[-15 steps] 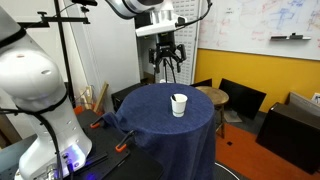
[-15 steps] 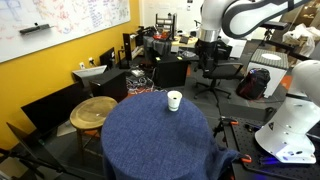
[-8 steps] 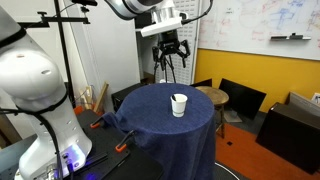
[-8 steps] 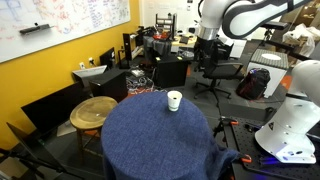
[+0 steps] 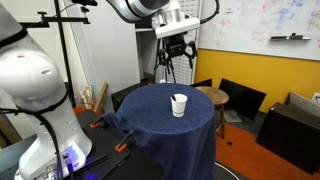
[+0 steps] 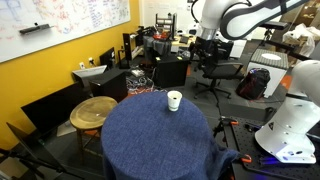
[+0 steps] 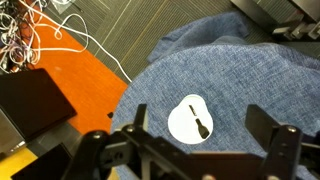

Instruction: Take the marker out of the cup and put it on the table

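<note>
The small thin dark marker point(image 7: 201, 122) is seen in the wrist view inside the small plain white tapered cup point(image 7: 189, 118), lying against the inner wall. In one exterior view the dark marker can be seen sticking up out of the cup; in the other it is hard to make out. The cup point(image 5: 179, 104) point(image 6: 174, 100) is stood upright on the tabletop of the round table draped in dark navy blue cloth point(image 5: 160, 125) point(image 6: 150, 140) point(image 7: 250, 70), towards one side of the top rather than at its centre.

The black gripper point(image 5: 176, 64) is held high in the air, well apart from the cup and above the tabletop in that exterior view. Its fingers are spread wide and nothing is held between them. In the wrist view the cup is framed from above between the two dark fingers point(image 7: 139, 117).

A round brown wooden stool point(image 6: 93, 110) point(image 5: 212, 95) is placed just beside the table. An orange floor patch point(image 7: 90, 75) and loose white cables point(image 7: 40, 40) are shown past the cloth's edge.
</note>
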